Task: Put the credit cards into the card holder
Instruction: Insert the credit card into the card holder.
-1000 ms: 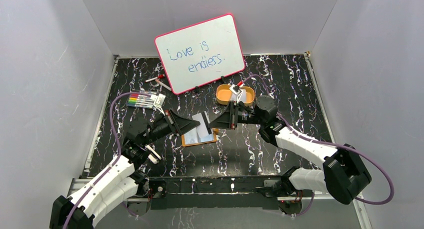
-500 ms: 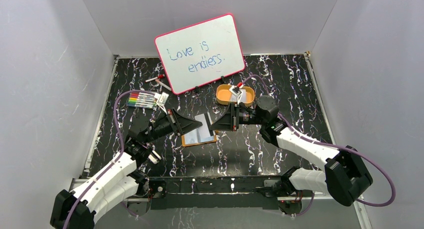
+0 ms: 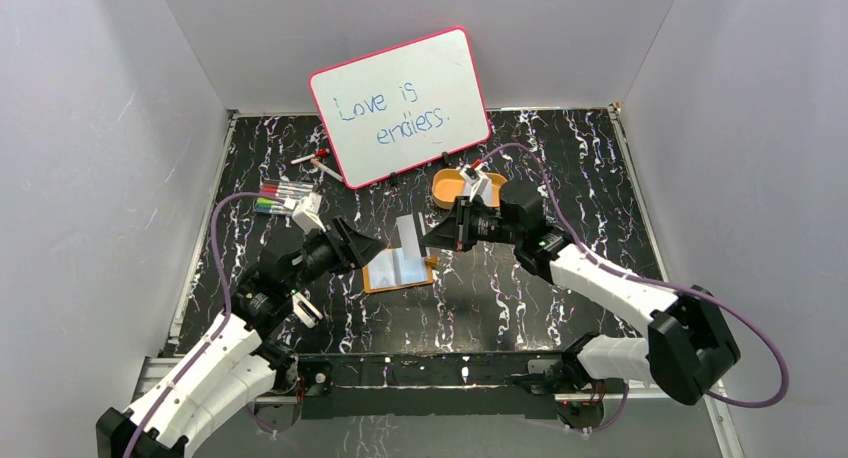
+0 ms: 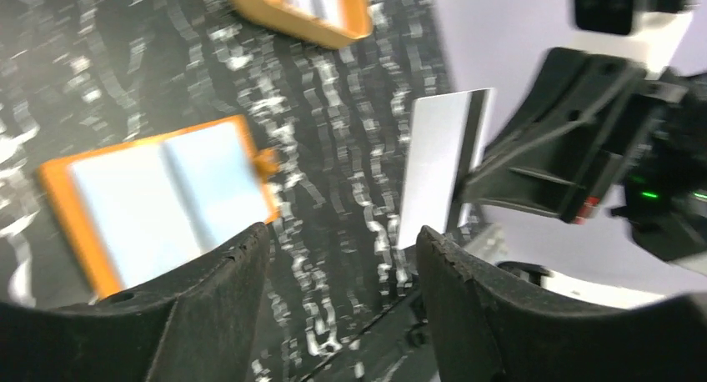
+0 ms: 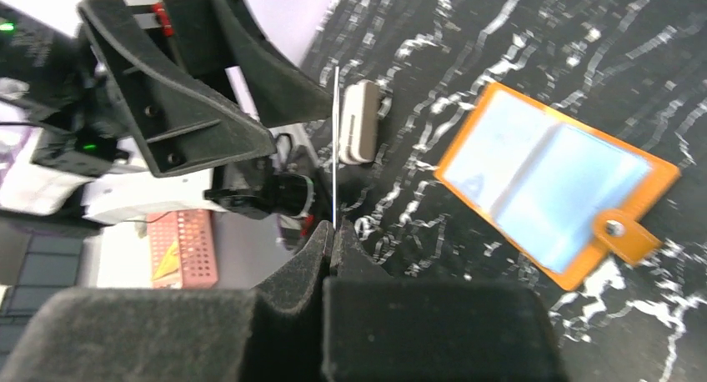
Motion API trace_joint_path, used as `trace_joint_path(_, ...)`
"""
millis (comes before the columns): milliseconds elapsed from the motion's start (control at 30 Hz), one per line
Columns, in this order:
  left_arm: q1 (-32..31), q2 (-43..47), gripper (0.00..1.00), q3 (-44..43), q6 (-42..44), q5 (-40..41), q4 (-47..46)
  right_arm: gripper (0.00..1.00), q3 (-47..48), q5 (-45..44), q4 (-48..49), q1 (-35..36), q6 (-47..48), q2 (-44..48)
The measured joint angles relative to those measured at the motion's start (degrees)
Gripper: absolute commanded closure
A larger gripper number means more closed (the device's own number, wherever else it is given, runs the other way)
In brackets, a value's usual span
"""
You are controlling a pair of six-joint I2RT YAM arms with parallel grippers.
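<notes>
**Card above the open holder, one arm gripping.** The right gripper [image 5: 332,232] is clamped on the striped long edge of a card [image 4: 438,165]. From its own wrist camera the card shows as a thin upright line. The card hangs in the air, clear of the table, and in the top view it sits over the far edge of the holder [image 3: 398,270]. The left gripper [image 4: 342,248] faces the card with its jaws apart. It holds nothing and does not touch the card.

The holder lies open and flat between the two grippers, with its sleeves up and its snap tab [image 5: 615,228] on the right arm's side. More pale cards seem to lie in the tray [image 3: 445,188] beyond it.

**Step in hand, as I judge it:** seating this card in a sleeve.

- I keep the card nearly flat and lead with the free edge.
- I cannot tell where the sleeve mouths open, so I check that through the right wrist camera before I descend.
- The grip is on one edge only, so the card may pivot. I slide it in slowly and low.
- The holder is light, so I would rest the left fingers on its other leaf to stop it skating.
</notes>
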State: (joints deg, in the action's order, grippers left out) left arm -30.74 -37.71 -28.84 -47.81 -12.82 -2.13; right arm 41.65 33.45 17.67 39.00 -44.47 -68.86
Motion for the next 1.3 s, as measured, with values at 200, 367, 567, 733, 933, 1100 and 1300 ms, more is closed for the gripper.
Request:
trace_joint_path(200,0.00,-6.69,0.48,1.18,-1.84,8.04,8.04,1.00,0.15,-2.84,-1.46,0.26,1.38,-9.49)
trace_joint_path(367,0.00,-11.26,0.51,5.42,-5.16,11.91,9.27,1.00,0.15,-2.99,-0.57,0.79,0.85,-16.35)
trace_joint_path(567,0.00,-14.99,0.59,6.84,-6.78,13.40,7.19,1.00,0.15,-2.67,1.70,0.92,-1.44,-22.77)
trace_joint_path(733,0.00,-17.05,0.63,7.19,-7.15,14.75,4.68,1.00,0.22,-2.97,4.33,0.92,-3.87,-26.25)
trace_joint_path(933,0.00,-20.61,0.66,8.55,-7.32,16.15,3.23,1.00,1.81,-3.08,6.27,0.92,-5.31,-30.05)
trace_joint_path(1100,0.00,-23.45,0.68,8.92,-7.34,16.68,1.46,1.00,2.80,-3.08,7.56,0.92,-5.64,-31.76)
trace_joint_path(1300,0.00,-24.87,0.70,8.92,-7.39,17.05,-0.04,1.00,2.84,-3.10,8.20,0.92,-6.14,-33.42)
